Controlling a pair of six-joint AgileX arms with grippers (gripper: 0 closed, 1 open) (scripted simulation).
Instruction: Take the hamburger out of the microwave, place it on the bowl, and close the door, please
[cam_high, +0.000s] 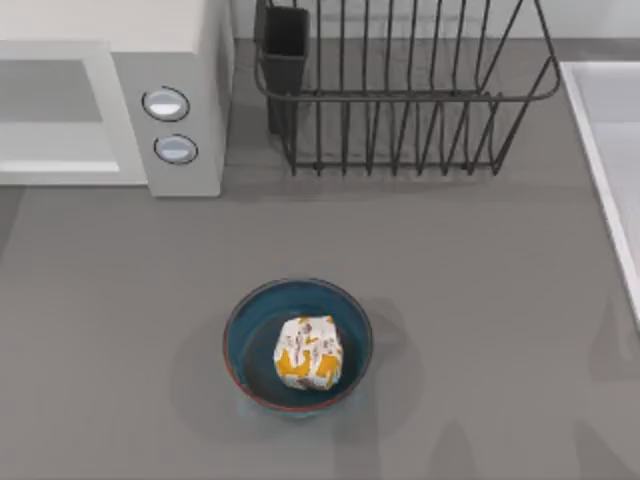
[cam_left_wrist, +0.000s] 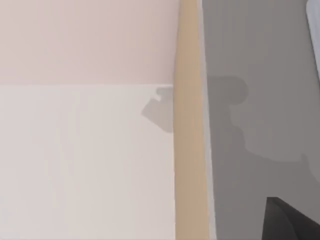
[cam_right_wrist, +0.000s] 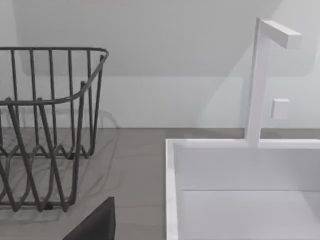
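**Burger bowled, door open**

Hamburger (cam_high: 309, 353) sits inside the bowl (cam_high: 297, 344), near the middle of the tabletop's (cam_high: 480, 280) front edge, so the carrying step looks done. The wrapper is crumpled white paper with orange-yellow patches and small brown marks, a soft rounded bundle that the bowl's deep curved wall should keep from rolling. The bowl looks glazed, blue inside and reddish-brown at the rim.

The microwave (cam_high: 190, 110), a white, hard-edged box with two round silvery knobs, stands at the tabletop's back left corner. Its door (cam_high: 55, 115) appears to stand open, so closing is not finished yet.

A black wire rack (cam_high: 400, 100) stands along the back edge, and a white sink (cam_right_wrist: 240, 200) takes the right edge.

Neither claw's grip can be judged, so I cannot tell whether either is released or clenched.
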